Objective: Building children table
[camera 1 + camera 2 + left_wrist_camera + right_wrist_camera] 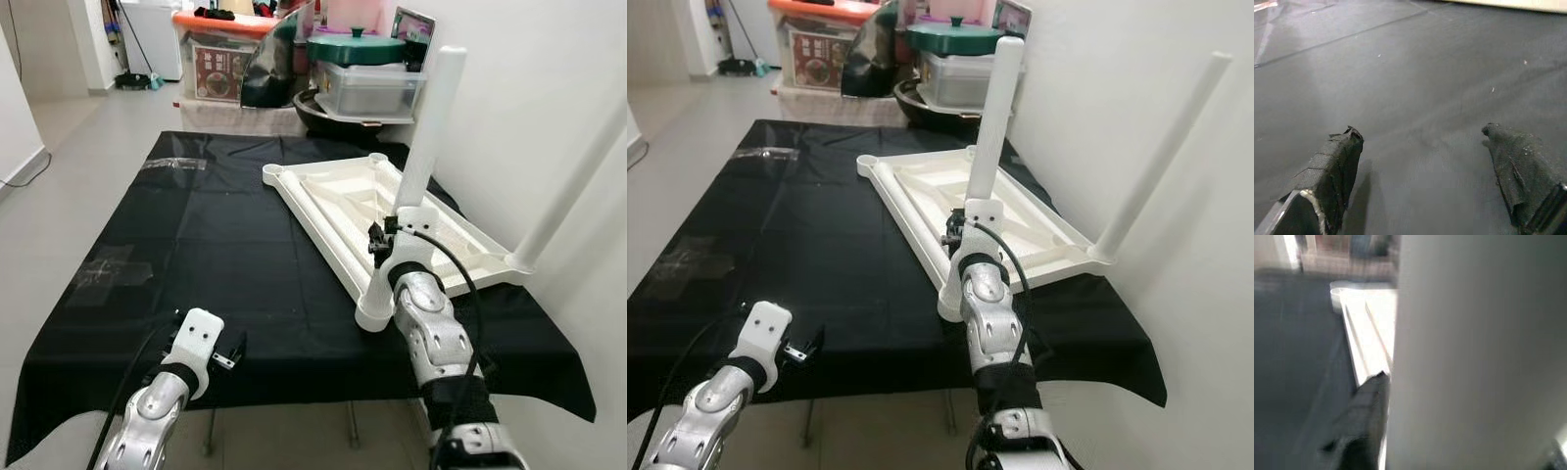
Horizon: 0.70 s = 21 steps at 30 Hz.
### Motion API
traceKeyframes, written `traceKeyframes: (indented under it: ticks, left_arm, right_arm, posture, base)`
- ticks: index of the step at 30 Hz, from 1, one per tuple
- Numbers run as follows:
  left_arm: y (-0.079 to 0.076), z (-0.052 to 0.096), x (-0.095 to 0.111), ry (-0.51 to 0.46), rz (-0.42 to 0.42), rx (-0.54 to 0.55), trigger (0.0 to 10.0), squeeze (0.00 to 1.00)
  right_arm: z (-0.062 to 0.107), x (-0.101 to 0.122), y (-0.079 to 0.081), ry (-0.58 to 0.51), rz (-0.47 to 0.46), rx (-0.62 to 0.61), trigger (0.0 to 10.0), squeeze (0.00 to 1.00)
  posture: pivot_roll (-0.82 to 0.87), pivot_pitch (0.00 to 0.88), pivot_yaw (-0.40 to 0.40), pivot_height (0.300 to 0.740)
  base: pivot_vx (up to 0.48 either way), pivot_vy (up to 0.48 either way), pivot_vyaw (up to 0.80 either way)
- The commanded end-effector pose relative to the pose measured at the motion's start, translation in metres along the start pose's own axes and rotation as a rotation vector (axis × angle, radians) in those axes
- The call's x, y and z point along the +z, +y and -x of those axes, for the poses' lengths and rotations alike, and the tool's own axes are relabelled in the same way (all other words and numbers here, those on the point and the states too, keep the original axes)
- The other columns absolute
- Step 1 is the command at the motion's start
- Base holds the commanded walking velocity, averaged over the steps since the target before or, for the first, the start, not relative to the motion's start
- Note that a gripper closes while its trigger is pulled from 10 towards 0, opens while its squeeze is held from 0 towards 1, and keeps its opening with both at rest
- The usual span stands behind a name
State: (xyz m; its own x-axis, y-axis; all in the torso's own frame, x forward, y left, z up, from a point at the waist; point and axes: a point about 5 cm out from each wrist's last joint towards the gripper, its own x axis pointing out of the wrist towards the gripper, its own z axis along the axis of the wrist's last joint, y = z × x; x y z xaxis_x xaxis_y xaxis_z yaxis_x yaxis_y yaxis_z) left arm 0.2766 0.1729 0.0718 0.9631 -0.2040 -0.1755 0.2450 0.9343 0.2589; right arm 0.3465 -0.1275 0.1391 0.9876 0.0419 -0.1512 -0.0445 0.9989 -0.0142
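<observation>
A black-clothed desk (196, 235) carries the upturned white tabletop (343, 201). Right tool (1386, 421), half hidden, clamps a white leg (431, 127); left tool (1422, 161) hovers spread apart.

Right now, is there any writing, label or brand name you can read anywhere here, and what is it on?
None can be read.
Red label on the clear storage box: printed, too small and blurred to read.
White tabletop, white leg, black cloth: no writing visible.
</observation>
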Motion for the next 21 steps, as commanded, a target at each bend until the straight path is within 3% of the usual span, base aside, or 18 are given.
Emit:
traceKeyframes:
  ticks: [1, 2, 3, 4, 5, 6, 8, 9, 10, 12, 15, 16, 17, 18, 21]
  left_arm:
    - [-0.006, -0.001, -0.004, 0.025, 0.000, -0.020, 10.0, 0.00]
    - [-0.006, -0.001, -0.003, 0.022, 0.004, -0.018, 10.0, 0.00]
    - [-0.004, -0.001, -0.003, 0.021, 0.004, -0.015, 10.0, 0.00]
    - [-0.002, -0.001, -0.003, 0.021, 0.004, -0.012, 10.0, 0.00]
    - [-0.002, -0.001, -0.003, 0.021, 0.004, -0.012, 10.0, 0.00]
    - [0.000, -0.001, -0.004, 0.024, 0.001, -0.010, 10.0, 0.00]
    - [0.000, -0.001, -0.004, 0.024, 0.001, -0.010, 10.0, 0.00]
    - [0.001, -0.002, -0.004, 0.027, -0.002, -0.009, 10.0, 0.00]
    - [0.001, -0.002, -0.004, 0.027, -0.002, -0.009, 10.0, 0.00]
    - [0.002, -0.005, 0.000, 0.017, -0.009, -0.011, 10.0, 0.00]
    - [0.002, -0.006, 0.003, 0.011, -0.009, -0.008, 10.0, 0.00]
    - [0.003, -0.007, 0.004, 0.007, -0.010, -0.004, 10.0, 0.00]
    - [0.003, -0.007, 0.004, 0.007, -0.010, -0.004, 10.0, 0.00]
    - [0.004, -0.006, 0.003, 0.008, -0.012, 0.001, 10.0, 0.00]
    - [0.004, -0.005, 0.001, 0.012, -0.013, 0.005, 10.0, 0.00]
  right_arm:
    - [0.000, 0.005, 0.004, -0.004, -0.014, 0.042, 10.0, 1.00]
    - [-0.001, 0.021, 0.015, -0.073, -0.047, 0.156, 10.0, 1.00]
    - [-0.001, 0.038, 0.023, -0.144, -0.078, 0.278, 10.0, 0.00]
    - [-0.001, 0.049, 0.028, -0.187, -0.090, 0.356, 10.0, 0.00]
    - [-0.001, 0.049, 0.028, -0.187, -0.090, 0.356, 10.0, 0.00]
    - [-0.001, 0.057, 0.034, -0.221, -0.087, 0.475, 10.0, 0.00]
    - [-0.001, 0.057, 0.034, -0.221, -0.087, 0.475, 10.0, 0.00]
    - [0.001, 0.063, 0.040, -0.252, -0.060, 0.598, 10.0, 0.00]
    - [0.001, 0.063, 0.040, -0.252, -0.060, 0.598, 10.0, 0.00]
    - [0.001, 0.061, 0.048, -0.246, 0.034, 0.830, 10.0, 0.00]
    - [-0.002, 0.057, 0.051, -0.211, 0.043, 0.895, 10.0, 0.00]
    - [-0.006, 0.052, 0.056, -0.178, 0.054, 0.920, 3.6, 0.00]
    - [-0.006, 0.052, 0.056, -0.178, 0.054, 0.920, 3.6, 0.00]
    - [-0.009, 0.046, 0.061, -0.147, 0.065, 0.924, 0.0, 0.00]
    - [-0.015, 0.041, 0.064, -0.109, 0.070, 0.839, 0.0, 0.00]
  posture:
    - [0.13, 0.000, -0.116, 0.740]
    - [0.14, 0.000, -0.119, 0.740]
    - [0.14, 0.000, -0.119, 0.740]
    - [0.14, 0.000, -0.119, 0.740]
    - [0.14, 0.000, -0.119, 0.740]
    - [0.14, 0.000, -0.117, 0.740]
    - [0.14, 0.000, -0.117, 0.740]
    - [0.14, 0.000, -0.114, 0.740]
    - [0.14, 0.000, -0.114, 0.740]
    - [0.17, 0.000, -0.128, 0.740]
    - [0.18, 0.000, -0.134, 0.740]
    - [0.18, 0.000, -0.137, 0.740]
    - [0.18, 0.000, -0.137, 0.740]
    - [0.18, 0.000, -0.141, 0.740]
    - [0.18, 0.000, -0.141, 0.740]
  base:
    - [0.000, 0.000, 0.00]
    - [0.000, 0.000, 0.00]
    - [0.000, 0.000, 0.00]
    - [0.000, 0.000, 0.00]
    - [0.000, 0.000, 0.00]
    - [0.000, 0.000, 0.00]
    - [0.000, 0.000, 0.00]
    - [0.000, 0.000, 0.00]
    - [0.000, 0.000, 0.00]
    - [0.000, 0.000, 0.00]
    - [0.000, 0.000, 0.00]
    - [0.000, 0.000, 0.00]
    - [0.000, 0.000, 0.00]
    - [0.000, 0.000, 0.00]
    - [0.000, 0.000, 0.00]
